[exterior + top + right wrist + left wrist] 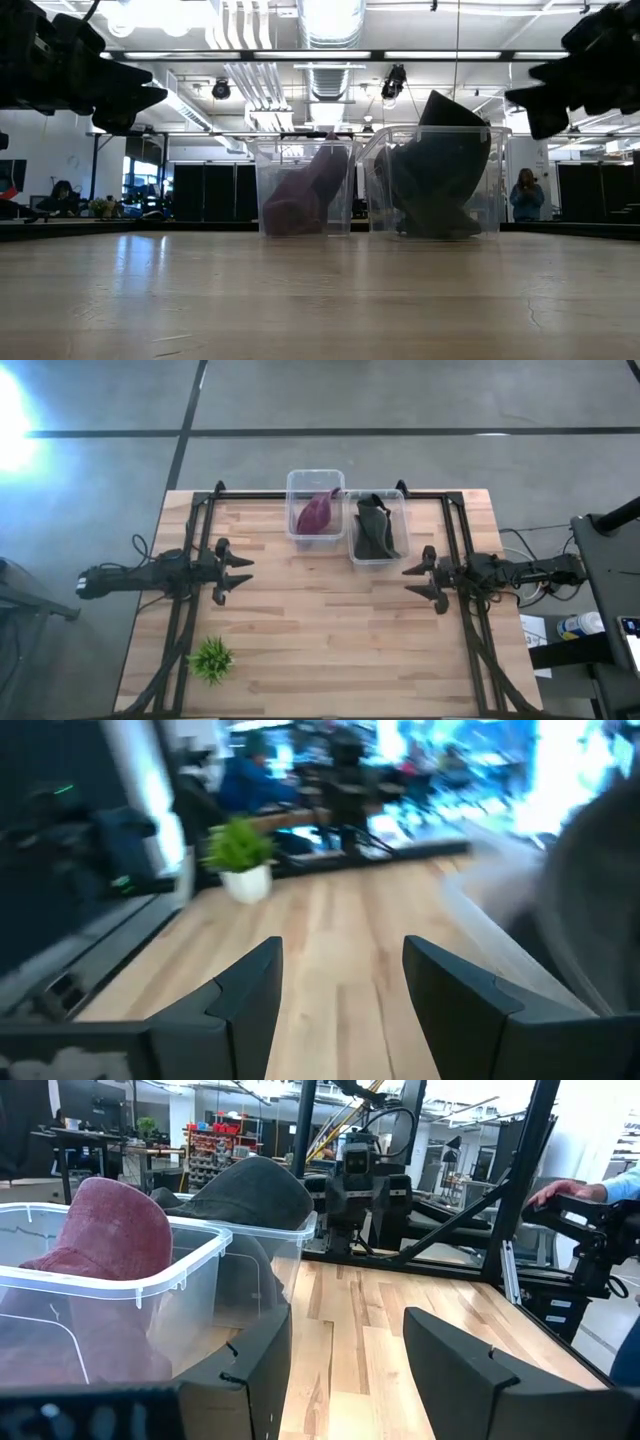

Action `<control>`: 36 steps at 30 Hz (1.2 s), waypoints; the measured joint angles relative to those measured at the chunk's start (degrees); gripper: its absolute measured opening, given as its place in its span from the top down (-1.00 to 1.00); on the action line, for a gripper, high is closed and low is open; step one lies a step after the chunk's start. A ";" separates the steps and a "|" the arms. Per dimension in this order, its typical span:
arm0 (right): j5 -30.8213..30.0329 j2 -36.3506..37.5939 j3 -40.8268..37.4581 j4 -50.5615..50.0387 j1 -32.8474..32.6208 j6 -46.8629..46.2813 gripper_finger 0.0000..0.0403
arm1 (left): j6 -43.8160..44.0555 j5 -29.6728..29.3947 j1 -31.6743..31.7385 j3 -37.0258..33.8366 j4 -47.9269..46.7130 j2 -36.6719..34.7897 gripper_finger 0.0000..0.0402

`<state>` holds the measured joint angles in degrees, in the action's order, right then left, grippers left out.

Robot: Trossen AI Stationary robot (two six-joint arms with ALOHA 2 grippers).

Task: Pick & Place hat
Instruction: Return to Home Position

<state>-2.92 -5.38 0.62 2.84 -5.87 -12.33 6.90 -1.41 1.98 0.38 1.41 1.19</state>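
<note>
Watch the right gripper (412, 581): its fingers, apart and empty, hover near the right bin (376, 562). A swing toward the worktop's far edge can clip it and spill the black cap (374, 528). The left gripper (240, 572), likewise apart and empty, hovers by the left edge. Both arms lie level, pointing inward. The red cap (318, 515) lies in the left bin (316, 476).
</note>
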 joint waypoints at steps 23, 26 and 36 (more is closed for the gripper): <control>5.75 5.39 -0.04 -1.87 1.92 9.31 -0.01 | -0.02 0.02 0.00 -0.02 0.02 0.16 0.06; 5.76 5.29 -0.04 -1.87 1.92 7.30 -0.01 | -0.02 0.02 0.00 -0.02 0.00 0.16 0.06; 5.75 4.84 -0.07 -1.87 1.90 6.49 -0.01 | -0.02 0.02 0.00 -0.02 0.02 0.16 0.06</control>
<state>2.83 -0.54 0.56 0.97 -3.97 -5.84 6.87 -1.39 1.98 0.36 1.43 1.34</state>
